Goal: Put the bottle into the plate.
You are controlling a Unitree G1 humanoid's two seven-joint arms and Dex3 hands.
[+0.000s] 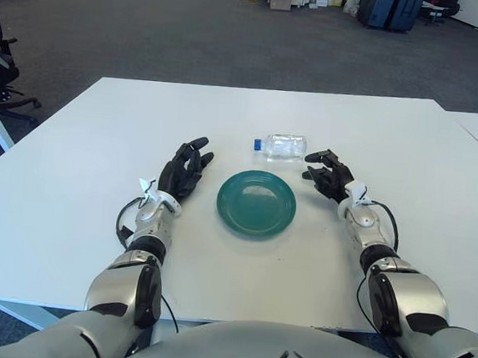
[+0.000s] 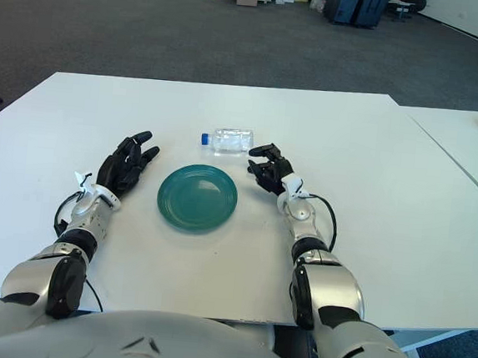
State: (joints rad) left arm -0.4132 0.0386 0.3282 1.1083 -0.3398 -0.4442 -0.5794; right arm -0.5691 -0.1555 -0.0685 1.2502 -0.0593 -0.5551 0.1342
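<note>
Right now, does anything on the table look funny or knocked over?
Only a little: the bottle lies on its side behind the green plate, blue cap pointing to the robot's left, with nothing spilled. The right hand is open beside it; the left hand is held open left of the plate.

No readable text

The bottle (image 1: 282,146) on the surface (image 1: 71,181) may or may not carry a label, and any print on it is too small to read; nothing else shows legible writing.
</note>
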